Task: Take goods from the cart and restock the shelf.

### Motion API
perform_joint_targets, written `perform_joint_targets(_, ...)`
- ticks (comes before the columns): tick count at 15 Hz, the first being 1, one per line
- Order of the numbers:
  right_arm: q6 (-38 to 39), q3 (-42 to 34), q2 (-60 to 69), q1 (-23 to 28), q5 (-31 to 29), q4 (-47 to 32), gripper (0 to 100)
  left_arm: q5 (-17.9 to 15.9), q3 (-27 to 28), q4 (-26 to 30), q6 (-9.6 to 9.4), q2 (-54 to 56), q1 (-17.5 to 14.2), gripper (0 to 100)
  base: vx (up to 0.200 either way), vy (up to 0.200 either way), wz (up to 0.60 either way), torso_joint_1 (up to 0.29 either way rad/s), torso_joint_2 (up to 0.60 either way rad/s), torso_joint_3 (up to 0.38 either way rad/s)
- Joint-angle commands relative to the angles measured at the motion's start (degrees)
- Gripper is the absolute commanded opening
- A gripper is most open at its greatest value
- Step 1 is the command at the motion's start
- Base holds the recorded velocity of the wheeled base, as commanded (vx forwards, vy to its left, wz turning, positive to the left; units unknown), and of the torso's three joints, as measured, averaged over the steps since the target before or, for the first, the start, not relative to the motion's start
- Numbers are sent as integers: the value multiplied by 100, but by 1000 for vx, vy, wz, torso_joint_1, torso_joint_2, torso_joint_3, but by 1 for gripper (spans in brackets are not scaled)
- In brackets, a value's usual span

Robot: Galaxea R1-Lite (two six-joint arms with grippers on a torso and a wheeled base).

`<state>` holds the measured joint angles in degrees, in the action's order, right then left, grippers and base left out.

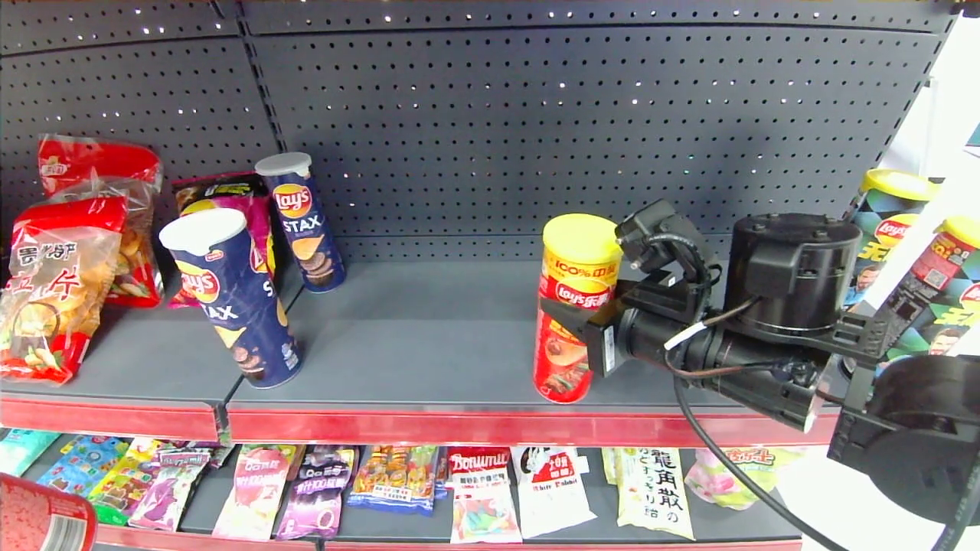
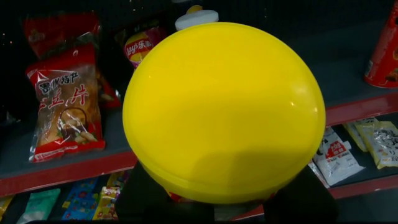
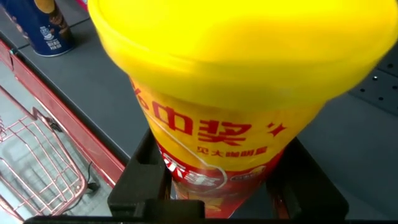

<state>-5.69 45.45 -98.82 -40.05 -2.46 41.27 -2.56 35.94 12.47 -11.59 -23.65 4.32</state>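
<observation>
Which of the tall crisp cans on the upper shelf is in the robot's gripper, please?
The red cardboard can with the yellow lid, between the opening fingers of the right gripper; the two blue white-lidded cans to its left stand free.

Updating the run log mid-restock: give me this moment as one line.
right claw: opening around red can, upright at shelf front | left claw: shut on second can, off shelf

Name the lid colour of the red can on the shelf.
Yellow lid on the can; best in head view.
</observation>
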Motion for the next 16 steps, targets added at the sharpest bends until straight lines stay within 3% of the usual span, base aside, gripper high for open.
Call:
perform_joint_targets(1, -2, -1, -41, -3, 0, -4, 100, 1, 1, 1, -1, 10, -1, 0, 0, 0, 0, 0, 0, 0)
perform_joint_targets(7, 130, -71, 99, -3, -17, -4, 100, 1, -43, 19, -1, 53, -1, 0, 0, 0, 0, 0, 0, 0)
perform_joint_targets(12, 130, -748, 671, 32, -61, 4, 100, 1, -34, 10, -1, 45, -1, 0, 0, 0, 0, 0, 0, 0)
perform_joint_targets(16, 86, -1934, 1848, 32, -70, 4, 100, -16, -87, 10, -1, 10, 8, 0, 0, 0, 0, 0, 0, 0)
